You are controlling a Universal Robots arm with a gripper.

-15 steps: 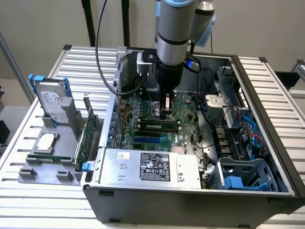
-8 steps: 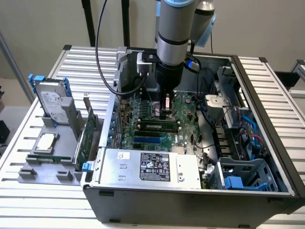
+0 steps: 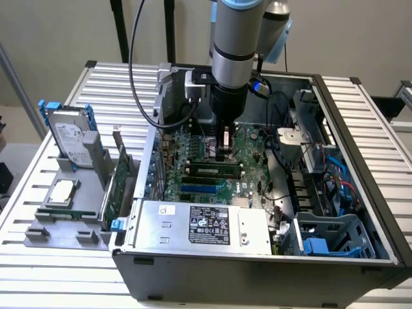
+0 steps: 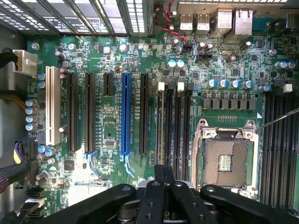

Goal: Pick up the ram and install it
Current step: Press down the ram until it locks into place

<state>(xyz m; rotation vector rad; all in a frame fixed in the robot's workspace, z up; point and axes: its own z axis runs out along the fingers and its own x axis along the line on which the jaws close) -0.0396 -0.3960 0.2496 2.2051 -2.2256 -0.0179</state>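
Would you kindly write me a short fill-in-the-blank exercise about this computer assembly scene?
1. The gripper hangs over the ____ inside the open case.
2. The processor socket is ____.
3. Between black slots sits one long ____ slot.
4. The silver processor chip lies ____ the case.
Missing words: motherboard; empty; blue; outside.

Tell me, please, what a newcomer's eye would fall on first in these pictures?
First, the robot arm reaching down into the open computer case, its gripper low over the green motherboard. Next, the empty processor socket beside the memory slots, and the hard drive standing on the gray rack at the exterior view's left.
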